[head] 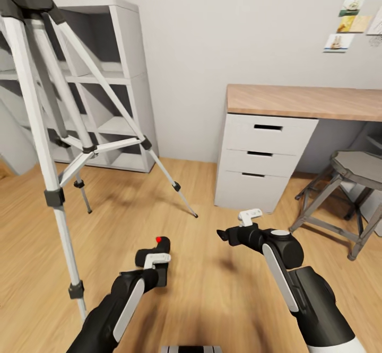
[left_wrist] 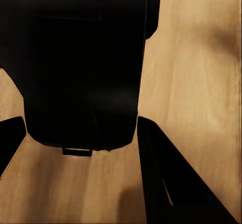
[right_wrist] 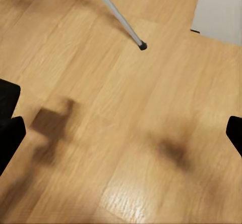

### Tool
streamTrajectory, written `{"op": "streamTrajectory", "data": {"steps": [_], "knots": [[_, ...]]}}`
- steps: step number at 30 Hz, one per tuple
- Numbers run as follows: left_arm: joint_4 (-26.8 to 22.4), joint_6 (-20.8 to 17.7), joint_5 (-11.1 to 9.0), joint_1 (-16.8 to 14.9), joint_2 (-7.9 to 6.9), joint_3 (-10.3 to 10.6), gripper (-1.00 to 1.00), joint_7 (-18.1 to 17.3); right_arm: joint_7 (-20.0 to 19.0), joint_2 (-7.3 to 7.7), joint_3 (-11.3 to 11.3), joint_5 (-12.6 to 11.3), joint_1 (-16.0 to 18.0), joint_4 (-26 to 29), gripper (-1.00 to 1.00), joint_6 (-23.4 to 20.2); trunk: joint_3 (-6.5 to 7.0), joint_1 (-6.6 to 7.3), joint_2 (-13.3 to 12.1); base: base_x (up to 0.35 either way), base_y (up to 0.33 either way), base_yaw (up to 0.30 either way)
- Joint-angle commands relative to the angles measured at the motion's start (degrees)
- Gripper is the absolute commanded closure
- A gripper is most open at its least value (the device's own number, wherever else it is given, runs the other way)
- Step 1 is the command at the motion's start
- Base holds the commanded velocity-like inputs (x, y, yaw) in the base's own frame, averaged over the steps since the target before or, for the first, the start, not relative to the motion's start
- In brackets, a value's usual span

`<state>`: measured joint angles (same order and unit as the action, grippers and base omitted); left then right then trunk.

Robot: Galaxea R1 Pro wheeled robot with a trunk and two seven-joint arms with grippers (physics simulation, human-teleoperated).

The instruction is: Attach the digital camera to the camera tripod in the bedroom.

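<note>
Currently your left gripper (head: 157, 260) is clamped on the digital camera (head: 159, 255), held low above the wood plank floor (head: 212, 289) with its red button (head: 158, 239) up. Your right gripper (head: 222, 234) hangs beside it, forearm angled inward, fingers spread apart, holding nothing. The camera tripod (head: 50, 146) stands ahead, left of both arms.

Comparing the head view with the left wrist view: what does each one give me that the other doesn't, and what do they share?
Head view alone: the camera tripod standing at left, the white cube shelf behind it, the desk drawers, a stool, the right claw, and the digital camera's red button.

Left wrist view alone: the black fingers close up, flanking the camera's dark body.

Both share: the digital camera in the left claw, above the wood floor.
</note>
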<state>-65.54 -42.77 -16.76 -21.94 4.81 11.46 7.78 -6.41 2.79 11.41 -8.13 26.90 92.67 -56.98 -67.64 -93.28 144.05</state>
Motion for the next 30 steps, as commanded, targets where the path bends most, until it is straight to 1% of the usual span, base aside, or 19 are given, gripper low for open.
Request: {"op": "streamTrajectory", "data": {"steps": [1,4,6,7,8,10,13,14,15,18,22,23,26,30], "knots": [[-1.1,-0.3,-0.4,0.4,-0.04,0.1,1.0,0.4,0.0,0.04,0.0,-0.3,0.0,0.1,-1.0,-0.2,0.18,0.03,0.0,0.0,0.0,0.157],[-2.7,-0.3,-0.5,1.0,-0.08,0.2,1.0,0.4,-0.4,0.05,0.0,-0.3,0.1,0.1,-1.0,-0.2,0.84,0.11,0.0,0.0,0.0,0.191],[-3.8,-0.3,-0.6,1.4,-0.11,0.4,1.0,0.4,-1.5,0.07,0.0,-0.3,0.0,0.1,-1.0,-0.2,1.29,0.16,-0.1,0.0,0.0,0.231],[-4.2,-0.3,-0.6,1.6,-0.12,0.5,1.0,0.4,-2.2,0.08,0.0,-0.3,0.0,0.1,-1.0,-0.2,1.51,0.19,-0.1,0.0,0.0,0.249],[-4.8,-0.3,-0.5,1.8,-0.1,0.6,1.0,0.4,-3.9,0.11,0.0,-0.3,0.0,0.0,-1.0,-0.2,1.73,0.21,-0.1,0.0,0.0,0.265],[-5.2,-0.3,-0.5,2.0,-0.09,0.7,1.0,0.4,-5.5,0.29,-0.1,-0.3,0.0,0.0,-1.0,-0.1,2.17,0.26,-0.1,0.0,0.0,0.273],[-5.6,-0.3,-0.4,2.3,-0.08,0.8,1.0,0.4,-7.0,0.95,-0.1,-0.3,0.0,0.0,-1.0,0.0,2.84,0.34,-0.2,0.0,0.0,0.282],[-5.7,-0.3,-0.4,2.4,-0.06,0.9,1.0,0.4,-7.7,1.79,-0.1,-0.3,0.1,0.0,-1.0,0.2,3.06,0.37,-0.2,0.0,0.0,0.289],[-5.7,-0.3,-0.4,2.4,-0.06,0.9,1.0,0.4,-7.7,1.79,-0.1,-0.3,0.1,0.0,-1.0,0.2,3.28,0.39,-0.2,0.0,0.0,0.289],[-5.8,-0.2,-0.5,2.6,0.13,0.9,1.0,0.4,-8.3,2.53,-0.2,-0.2,0.1,0.0,-1.0,0.3,3.95,0.47,-0.2,0.0,0.0,0.291],[-5.6,-0.2,-0.6,2.6,0.39,1.0,1.0,0.3,-8.4,2.66,-0.2,-0.2,0.1,0.0,-1.0,0.4,4.83,0.57,-0.3,0.0,0.0,0.293],[-5.3,-0.2,-0.7,2.6,0.55,2.4,1.0,0.3,-8.5,2.72,-0.2,-0.2,0.1,0.0,-1.0,0.4,5.05,0.6,-0.3,0.0,0.0,0.271],[-5.3,-0.2,-0.7,2.6,0.59,2.8,1.0,0.4,-8.5,2.74,-0.2,-0.2,0.1,0.0,-1.0,0.4,5.72,0.68,-0.3,0.0,0.0,0.212],[-5.2,-0.2,-0.7,2.6,0.61,3.1,1.0,0.4,-8.5,2.74,-0.2,-0.2,0.4,0.0,-1.0,0.4,6.6,0.78,-0.4,0.0,0.0,0.106]]}}
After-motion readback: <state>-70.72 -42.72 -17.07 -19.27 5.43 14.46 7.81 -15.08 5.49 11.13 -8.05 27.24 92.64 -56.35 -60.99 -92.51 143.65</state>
